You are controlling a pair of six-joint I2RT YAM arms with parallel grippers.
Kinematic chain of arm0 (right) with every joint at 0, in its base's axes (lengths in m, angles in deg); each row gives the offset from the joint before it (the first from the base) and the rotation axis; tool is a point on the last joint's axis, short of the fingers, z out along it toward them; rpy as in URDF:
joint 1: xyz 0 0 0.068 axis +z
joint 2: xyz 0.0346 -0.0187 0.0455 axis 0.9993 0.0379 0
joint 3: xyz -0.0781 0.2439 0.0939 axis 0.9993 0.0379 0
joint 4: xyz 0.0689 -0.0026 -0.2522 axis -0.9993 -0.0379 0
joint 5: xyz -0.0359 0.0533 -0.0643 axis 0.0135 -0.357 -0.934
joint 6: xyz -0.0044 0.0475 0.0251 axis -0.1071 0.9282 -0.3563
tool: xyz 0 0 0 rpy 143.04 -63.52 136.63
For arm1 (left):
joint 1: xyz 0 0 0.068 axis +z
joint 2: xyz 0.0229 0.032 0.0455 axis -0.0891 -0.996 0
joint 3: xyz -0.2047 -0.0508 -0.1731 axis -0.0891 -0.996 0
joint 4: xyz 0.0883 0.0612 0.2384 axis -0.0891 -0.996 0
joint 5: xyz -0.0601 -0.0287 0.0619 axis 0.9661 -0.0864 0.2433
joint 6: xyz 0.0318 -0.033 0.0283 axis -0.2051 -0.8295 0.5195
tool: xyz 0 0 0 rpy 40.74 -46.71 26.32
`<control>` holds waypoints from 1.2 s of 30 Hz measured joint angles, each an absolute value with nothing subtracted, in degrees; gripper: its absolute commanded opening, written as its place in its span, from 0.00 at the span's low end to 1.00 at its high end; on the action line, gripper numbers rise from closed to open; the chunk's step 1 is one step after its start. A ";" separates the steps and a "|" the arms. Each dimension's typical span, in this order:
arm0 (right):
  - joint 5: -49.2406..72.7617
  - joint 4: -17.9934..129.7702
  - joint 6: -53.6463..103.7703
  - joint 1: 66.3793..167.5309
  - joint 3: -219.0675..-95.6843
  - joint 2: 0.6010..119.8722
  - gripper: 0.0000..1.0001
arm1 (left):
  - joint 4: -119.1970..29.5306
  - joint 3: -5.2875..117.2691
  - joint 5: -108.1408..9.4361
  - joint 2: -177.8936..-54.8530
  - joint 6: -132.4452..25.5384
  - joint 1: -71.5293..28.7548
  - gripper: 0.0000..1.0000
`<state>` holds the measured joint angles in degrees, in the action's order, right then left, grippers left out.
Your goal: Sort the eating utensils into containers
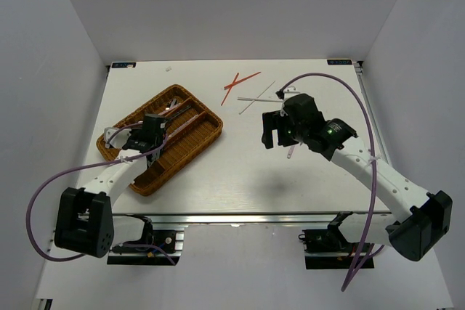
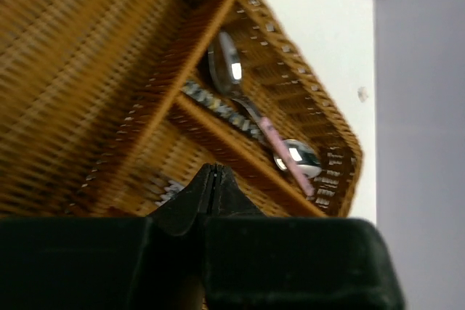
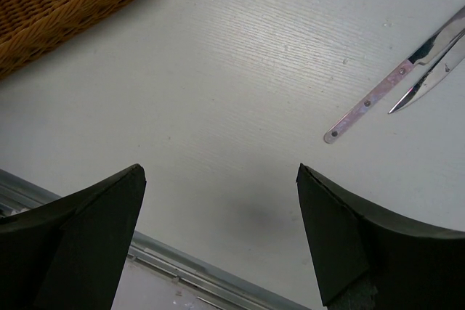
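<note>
Starting with the wicker tray (image 1: 209,117): lying at a slant on the left half of the table (image 1: 240,176), long compartments running toward the far right. Down inside, from the left wrist view, two spoons (image 2: 227,63) up at the far end, bowls gleaming, with a pink handle slanting past the nearer bowl and a patterned handle (image 2: 218,103) tucked along a divider. Too blurred nearer the camera to name anything else in there.

Right above the tray, the left gripper (image 2: 213,179). Pinched fully together, tips meeting, nothing visible between them.

Out past the tray now, toward the far edge of the table: red chopsticks (image 1: 237,85) crossed in an X. Just to their right, silver-white chopsticks (image 1: 256,97), crossed as well and well apart from the tray.

Over to the right half: the right gripper (image 1: 275,136), poised above bare tabletop. Spread wide, gripping nothing. Just beyond it in the wrist view, a knife (image 3: 363,115) with a riveted pinkish handle flat on the table, and a second pointed blade (image 3: 429,81) lying close alongside it. Only a corner of the tray at the upper left of that view, well clear of both pieces.
</note>
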<state>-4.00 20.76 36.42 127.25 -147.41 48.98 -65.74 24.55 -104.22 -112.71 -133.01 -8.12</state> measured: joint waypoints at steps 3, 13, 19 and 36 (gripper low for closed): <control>-3.59 21.02 35.94 127.05 -147.06 48.80 0.89 | -65.33 22.93 -103.52 -113.24 -133.16 -8.12 0.50; -2.30 21.68 35.68 126.02 -145.55 48.63 0.89 | -64.37 23.31 -100.35 -111.44 -130.84 -8.12 0.98; -4.15 23.99 37.56 122.24 -142.82 49.50 0.89 | -72.06 33.91 -97.78 -110.26 -119.80 -8.12 0.98; -9.73 29.83 46.65 104.54 -141.51 72.56 0.46 | -79.16 31.22 -75.63 -103.62 -69.23 -8.28 0.98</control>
<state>-9.73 29.83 46.65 104.54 -141.51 72.56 -79.16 31.22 -75.63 -103.62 -69.23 -8.28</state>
